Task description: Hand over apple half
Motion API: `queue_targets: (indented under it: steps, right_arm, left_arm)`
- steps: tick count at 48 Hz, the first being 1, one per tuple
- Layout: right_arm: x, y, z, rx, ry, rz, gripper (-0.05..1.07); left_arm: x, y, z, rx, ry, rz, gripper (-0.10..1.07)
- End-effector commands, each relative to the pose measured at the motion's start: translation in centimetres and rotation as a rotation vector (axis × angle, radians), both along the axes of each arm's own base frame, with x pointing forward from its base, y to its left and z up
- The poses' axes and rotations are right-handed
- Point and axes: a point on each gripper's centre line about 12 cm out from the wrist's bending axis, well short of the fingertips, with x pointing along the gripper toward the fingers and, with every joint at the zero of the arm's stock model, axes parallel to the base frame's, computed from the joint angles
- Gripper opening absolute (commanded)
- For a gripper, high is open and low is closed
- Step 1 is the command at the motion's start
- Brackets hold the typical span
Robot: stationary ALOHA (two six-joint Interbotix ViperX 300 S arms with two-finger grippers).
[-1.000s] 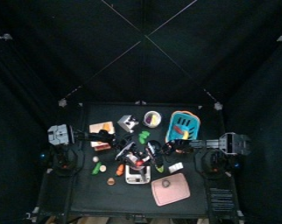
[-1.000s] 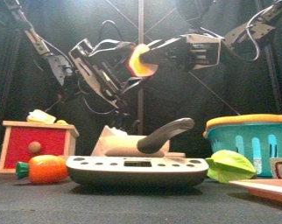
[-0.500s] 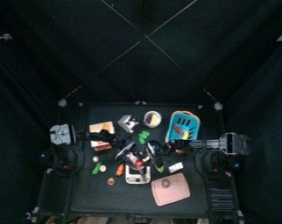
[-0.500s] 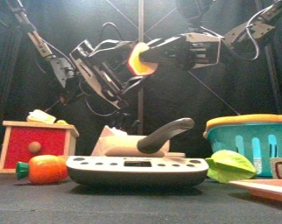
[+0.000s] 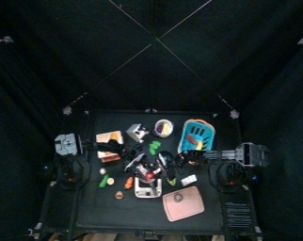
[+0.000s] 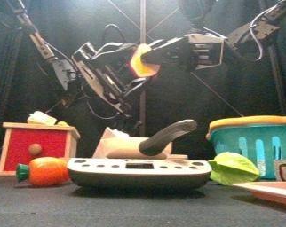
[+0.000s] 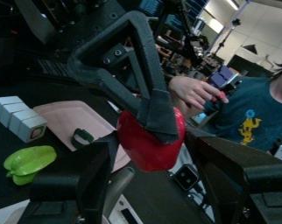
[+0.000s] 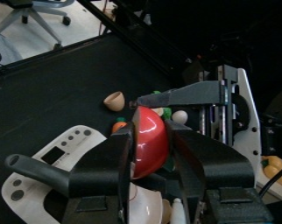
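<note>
Top view: small black table [image 5: 85, 212] crowded w/ items; both arms meet over its middle, details too small to read there. Teal plastic basket [image 5: 197, 134] sits toward the right rear, pink flat board [image 5: 183, 204] near the front right.

Front view: red apple half [image 6: 142, 60], cut face glowing yellow-orange, held high above the table between the two arms. Right gripper [image 6: 153, 58] clamps it from the right side; left gripper [image 6: 124, 58] is right beside it on the left. Below: white kitchen scale w/ dark handle [image 6: 139, 170], red wooden box [image 6: 40, 144], small orange fruit [image 6: 47, 170], green star-shaped fruit [image 6: 234, 166].

Left wrist view: left jaws spread wide, flanking the apple half w/o closing on it; right gripper's jaws pinch it. A person sits beyond the curtains.

Right wrist view: right jaws closed on the apple half; scale below.
</note>
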Motion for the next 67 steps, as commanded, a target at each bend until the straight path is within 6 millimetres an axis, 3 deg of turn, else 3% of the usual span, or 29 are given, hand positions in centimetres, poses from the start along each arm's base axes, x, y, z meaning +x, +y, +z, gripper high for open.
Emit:
queue_targets:
  steps: [1,10,23,48,67]
  right_arm:
    - [-0.1,-0.1,2.0,-0.004,-0.055,-0.005,0.41]
    - [-0.1,-0.1,2.1,0.001,-0.053,-0.007,0.43]
    - [0.0,-0.5,1.9,0.09,-0.048,-0.062,0.46]
    - [-0.4,-0.3,1.9,0.143,-0.047,-0.087,0.99]
    - [-3.1,0.0,4.1,0.184,-0.107,-0.114,1.03]
  left_arm:
    - [0.4,0.0,1.1,0.006,-0.042,-0.008,0.86]
    - [0.4,0.1,1.2,0.005,-0.042,-0.005,0.73]
    - [0.3,0.0,1.3,0.006,-0.045,-0.005,0.72]
    - [0.2,0.0,1.4,0.004,-0.047,-0.003,0.72]
    - [-0.7,0.0,0.8,-0.011,-0.014,0.03,0.72]
